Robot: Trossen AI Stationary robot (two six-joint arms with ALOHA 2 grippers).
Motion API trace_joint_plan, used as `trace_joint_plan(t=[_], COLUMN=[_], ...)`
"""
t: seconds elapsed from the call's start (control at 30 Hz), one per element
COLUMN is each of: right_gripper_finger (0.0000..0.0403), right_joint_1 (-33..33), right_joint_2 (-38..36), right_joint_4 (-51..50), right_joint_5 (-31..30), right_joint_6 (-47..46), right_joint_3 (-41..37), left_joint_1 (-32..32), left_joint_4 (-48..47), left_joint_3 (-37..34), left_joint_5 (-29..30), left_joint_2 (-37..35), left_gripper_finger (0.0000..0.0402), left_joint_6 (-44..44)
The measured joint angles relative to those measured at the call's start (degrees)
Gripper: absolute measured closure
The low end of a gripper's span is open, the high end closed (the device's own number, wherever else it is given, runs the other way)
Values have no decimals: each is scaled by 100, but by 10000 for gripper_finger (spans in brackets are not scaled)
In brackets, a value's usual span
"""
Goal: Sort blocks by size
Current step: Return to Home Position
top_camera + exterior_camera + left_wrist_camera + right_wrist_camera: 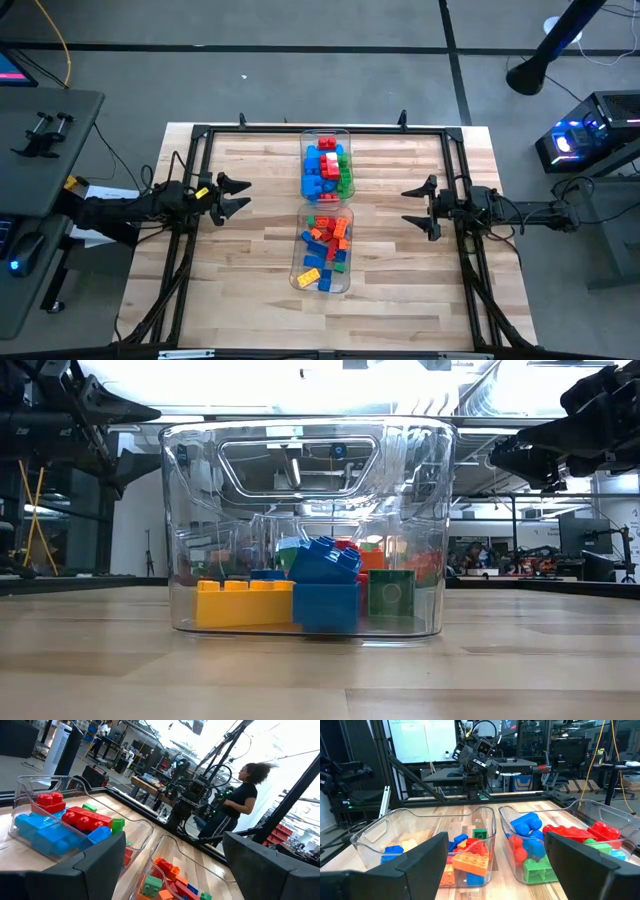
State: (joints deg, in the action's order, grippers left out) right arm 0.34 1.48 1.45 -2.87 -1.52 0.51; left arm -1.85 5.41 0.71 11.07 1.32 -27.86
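Two clear bins (pixel 298 282) hold all blocks (pixel 325 240); left gripper (pixel 236 197) and right gripper (pixel 415 208) gape empty; homing might clip a rim.

A robotics lab is indicated: the wooden table (pixel 250 270) is boxed by a black metal frame (pixel 260 128), a lit computer case (pixel 575 140) is seen at two o'clock, a desk (pixel 60 160) at ten o'clock, and cluttered workbenches (pixel 150 782) near a person (pixel 240 802).

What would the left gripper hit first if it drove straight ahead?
Probably the clear bins, near where the two meet; nothing stands between. The left gripper, jaws open, may ride above their rims, though; then the right gripper comes next.
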Motion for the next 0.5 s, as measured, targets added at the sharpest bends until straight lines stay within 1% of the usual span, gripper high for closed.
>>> trace_joint_plan(t=[0.07,0.2,0.27,0.37,0.5], right_gripper_finger=[77,77,77,77,77], right_joint_1=[0,0,0,0,0], right_joint_2=[0,0,0,0,0], right_joint_4=[0,0,0,0,0], right_joint_5=[0,0,0,1,0], right_joint_6=[0,0,0,0,0], right_joint_3=[0,0,0,0,0], left_joint_1=[0,-1,0,-1,0], left_joint_4=[-2,-239,-290,-321,-313], left_joint_3=[0,-4,-4,-4,-4], left_joint_5=[-1,0,0,0,0], left_joint_2=[2,2,2,1,0], left_gripper_finger=[83,83,83,83,83], left_joint_6=[29,993,1278,1450,1451])
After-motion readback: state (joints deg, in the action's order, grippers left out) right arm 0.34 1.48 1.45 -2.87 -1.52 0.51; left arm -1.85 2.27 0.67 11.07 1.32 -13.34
